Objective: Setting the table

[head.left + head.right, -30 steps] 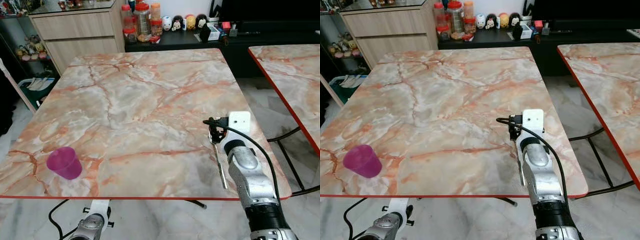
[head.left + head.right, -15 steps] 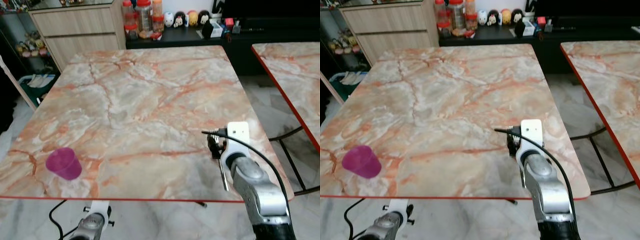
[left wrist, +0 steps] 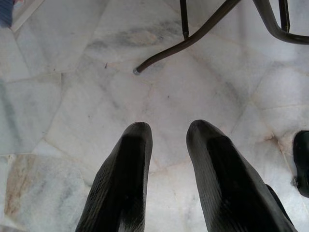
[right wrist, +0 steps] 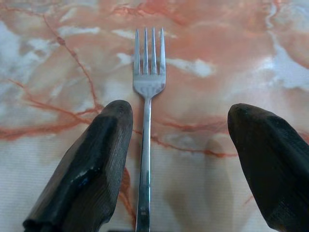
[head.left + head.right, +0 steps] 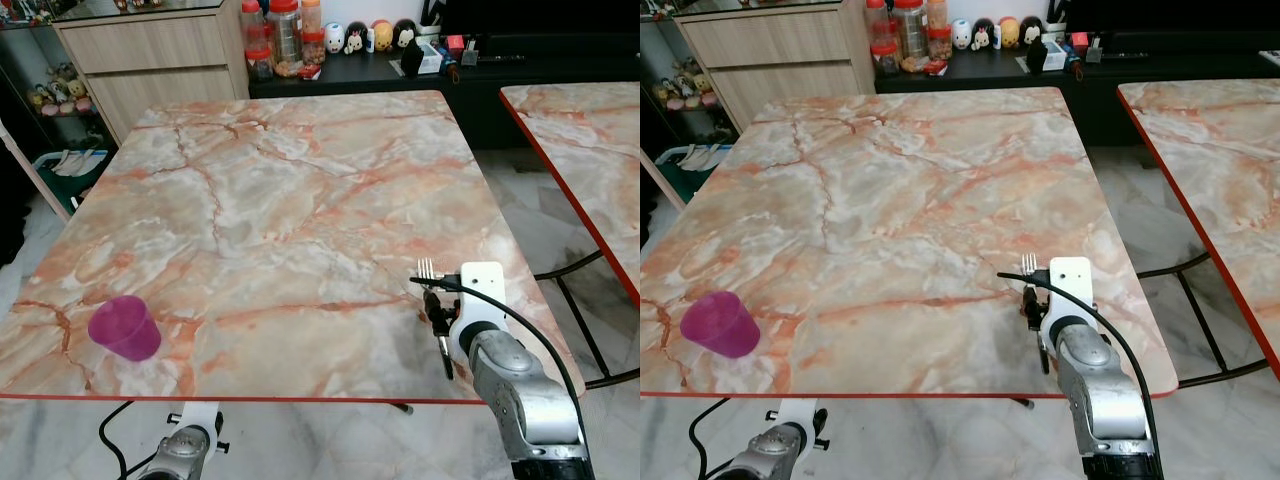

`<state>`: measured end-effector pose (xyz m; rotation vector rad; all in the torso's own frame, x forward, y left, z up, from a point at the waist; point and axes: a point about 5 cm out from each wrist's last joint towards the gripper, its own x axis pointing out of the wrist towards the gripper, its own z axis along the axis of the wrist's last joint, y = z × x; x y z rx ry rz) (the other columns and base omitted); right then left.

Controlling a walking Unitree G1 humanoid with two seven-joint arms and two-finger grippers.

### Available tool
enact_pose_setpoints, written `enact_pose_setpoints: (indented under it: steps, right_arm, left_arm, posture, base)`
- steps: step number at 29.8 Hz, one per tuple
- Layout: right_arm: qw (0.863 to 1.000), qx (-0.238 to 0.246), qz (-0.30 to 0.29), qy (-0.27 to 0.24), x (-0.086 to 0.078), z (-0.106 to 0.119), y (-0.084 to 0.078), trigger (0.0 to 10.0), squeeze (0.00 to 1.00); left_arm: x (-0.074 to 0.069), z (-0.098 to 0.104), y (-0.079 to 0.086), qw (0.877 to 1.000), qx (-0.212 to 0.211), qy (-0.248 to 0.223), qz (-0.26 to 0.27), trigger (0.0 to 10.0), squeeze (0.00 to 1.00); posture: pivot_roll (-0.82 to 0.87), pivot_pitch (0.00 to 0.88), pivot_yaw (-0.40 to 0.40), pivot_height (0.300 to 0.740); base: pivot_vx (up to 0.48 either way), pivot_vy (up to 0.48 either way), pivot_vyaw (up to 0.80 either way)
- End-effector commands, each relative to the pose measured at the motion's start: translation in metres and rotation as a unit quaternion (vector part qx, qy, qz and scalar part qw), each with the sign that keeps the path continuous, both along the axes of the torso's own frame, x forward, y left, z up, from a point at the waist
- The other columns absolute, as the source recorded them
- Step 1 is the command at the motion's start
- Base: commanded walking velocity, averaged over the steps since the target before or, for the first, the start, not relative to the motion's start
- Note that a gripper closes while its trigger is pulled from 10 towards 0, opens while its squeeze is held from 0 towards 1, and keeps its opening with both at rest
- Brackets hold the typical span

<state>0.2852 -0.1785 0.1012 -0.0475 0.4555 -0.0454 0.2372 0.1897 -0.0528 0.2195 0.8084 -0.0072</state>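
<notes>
Marble-patterned counter (image 5: 280,210) with orange veins and a red edge sits before us; a second counter of the same pattern (image 5: 590,150) stands to the right across a gap of pale marble floor (image 3: 72,111). Behind are a wooden drawer cabinet (image 5: 150,60), food jars (image 5: 285,35) and small cartoon figurines (image 5: 370,38) on a dark low shelf.

We see a silver fork (image 4: 146,106) lying flat on the counter near its front right corner, tines pointing away from the robot toward the far edge, handle running back under the right wrist. Our right gripper (image 4: 188,159) hovers just over the fork, jaws wide open and holding nothing: one black finger (image 4: 91,164) sits just beside the handle, the other well apart from it. In the head views the fork tines (image 5: 430,268) poke out ahead of the white wrist camera block (image 5: 481,290), with a black cable looping over the silver arm.

A magenta plastic cup (image 5: 124,327) stands upright near the front left corner of the counter, well apart from the fork.

Our left gripper (image 3: 169,145) hangs idle below the counter edge, jaws a little apart with nothing between them, pointing at the floor beside a dark metal counter leg (image 3: 193,38).
</notes>
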Motion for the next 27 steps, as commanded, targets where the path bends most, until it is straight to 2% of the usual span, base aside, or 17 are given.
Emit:
enact_pose_setpoints:
  steps: [1, 22, 23, 24, 25, 27]
  right_arm:
    - [1.000, 0.006, 0.008, -0.001, 0.002, -0.002, 0.004, 10.0, 0.00]
    - [1.000, -0.004, 0.009, 0.008, 0.007, -0.024, -0.003, 10.0, 0.00]
    - [1.000, -0.003, 0.010, 0.007, 0.007, -0.024, -0.003, 7.9, 0.00]
    - [1.000, -0.003, 0.010, 0.007, 0.007, -0.024, -0.003, 4.7, 0.00]
    - [1.000, -0.001, 0.017, -0.001, 0.008, -0.022, -0.001, 0.0, 0.00]
    - [1.000, 0.000, 0.020, -0.007, 0.009, -0.020, 0.000, 0.0, 0.00]
  left_arm:
    - [0.001, 0.001, 0.000, 1.000, 0.002, 0.003, -0.003, 10.0, 0.00]
    - [0.000, -0.001, 0.000, 1.000, 0.002, 0.005, -0.004, 10.0, 0.00]
    - [0.000, -0.001, 0.000, 1.000, 0.002, 0.005, -0.004, 10.0, 0.00]
    - [0.000, -0.001, 0.000, 1.000, 0.002, 0.006, -0.005, 10.0, 0.00]
    - [0.000, -0.001, 0.000, 1.000, 0.002, 0.006, -0.004, 10.0, 0.00]
    - [-0.001, -0.001, 0.000, 1.000, 0.002, 0.006, -0.005, 10.0, 0.00]
  posture:
    - [-0.10, 0.073, 0.057, 0.740]
    - [-0.09, 0.080, 0.057, 0.740]
    - [-0.09, 0.080, 0.057, 0.740]
    - [-0.09, 0.080, 0.057, 0.740]
    - [-0.09, 0.080, 0.057, 0.740]
    - [-0.09, 0.080, 0.057, 0.740]
  base:
    - [0.000, 0.000, 0.00]
    - [0.000, 0.000, 0.00]
    - [0.000, 0.000, 0.00]
    - [0.000, 0.000, 0.00]
    - [0.000, 0.000, 0.00]
    - [0.000, 0.000, 0.00]
